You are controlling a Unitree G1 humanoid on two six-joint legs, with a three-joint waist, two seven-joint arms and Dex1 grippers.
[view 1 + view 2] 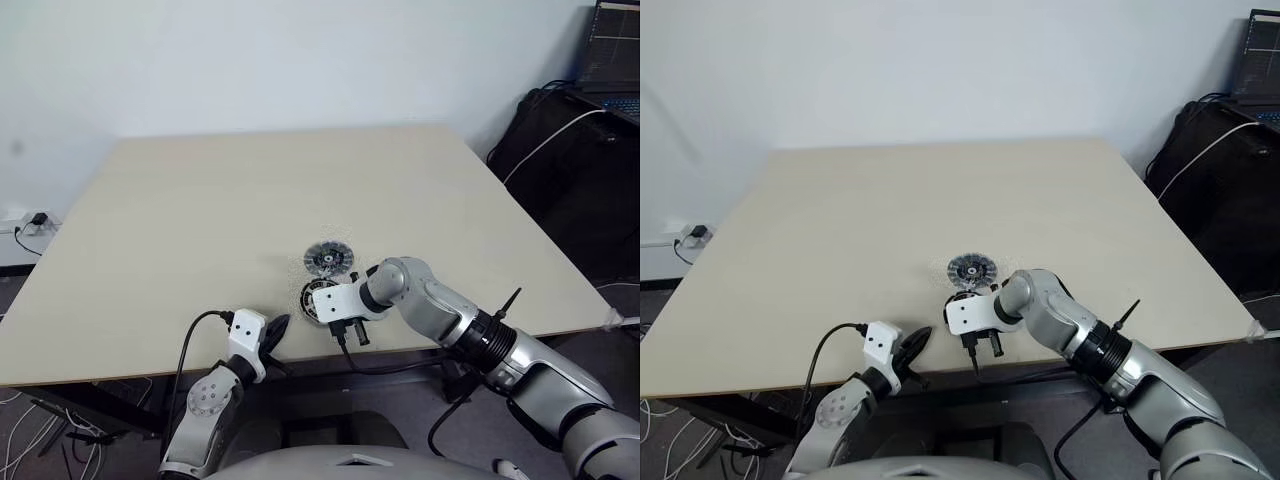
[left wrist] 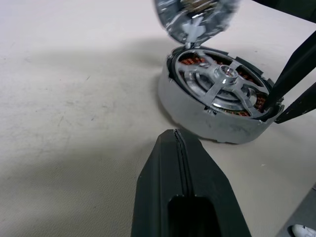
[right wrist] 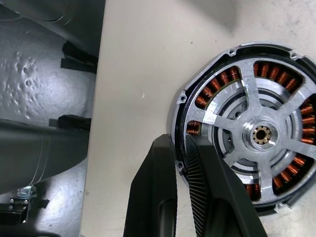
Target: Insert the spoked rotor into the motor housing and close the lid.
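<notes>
Copper-brown windings show between the silvery spokes of the spoked rotor [image 3: 260,134], which we see already seated inside the motor housing [image 2: 210,118] near the front edge of the pale wooden table [image 1: 200,200]. Our right gripper [image 3: 183,163] points steeply down at the housing's near side, its two black fingers nearly together and pinching the housing's rim, one finger outside the wall and one just inside it (in the left wrist view the same two fingers reach down at that edge). Just beyond the housing, farther from us, the lid [image 1: 329,258] stands open, tilted up off the table and joined to the housing's far rim; it is not closed over the housing. Our left gripper [image 2: 177,148] hovers low over the table's front edge, to the left of the housing and near it, its fingers pressed fully together with nothing between them. A black bag [image 1: 570,160] sits off the table's far right corner.
</notes>
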